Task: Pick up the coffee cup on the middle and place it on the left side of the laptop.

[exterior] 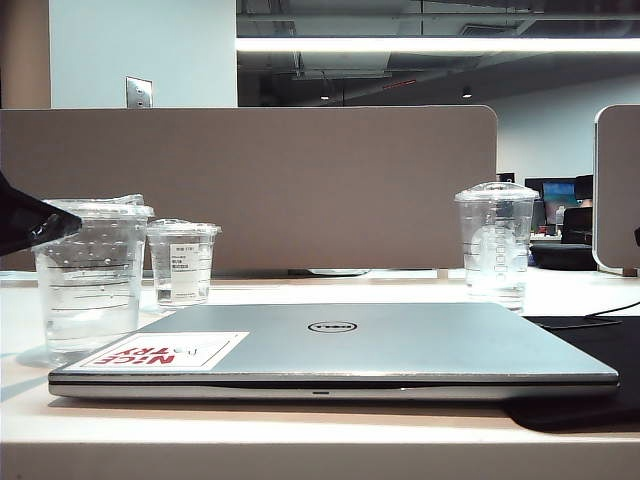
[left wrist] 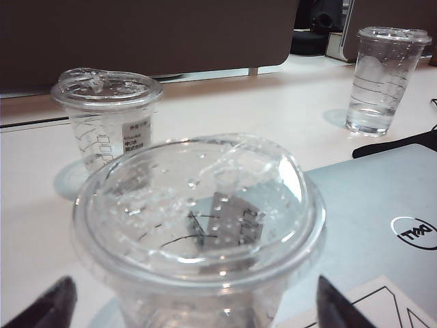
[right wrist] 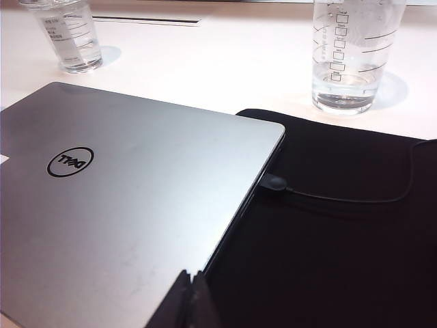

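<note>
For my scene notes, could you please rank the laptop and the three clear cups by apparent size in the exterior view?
1. laptop
2. coffee cup, nearest cup, so inflated
3. domed-lid cup
4. labelled cup

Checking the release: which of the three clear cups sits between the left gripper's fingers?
The coffee cup with the flat, droplet-covered lid, beside the laptop; the open left gripper flanks it. The labelled cup and domed-lid cup stand apart.

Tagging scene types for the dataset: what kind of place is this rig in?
Most likely an open-plan office. A grey desk divider backs the pale desk, a closed Dell laptop lies on it, and behind are monitors and an exposed ceiling with strip lighting.
</note>
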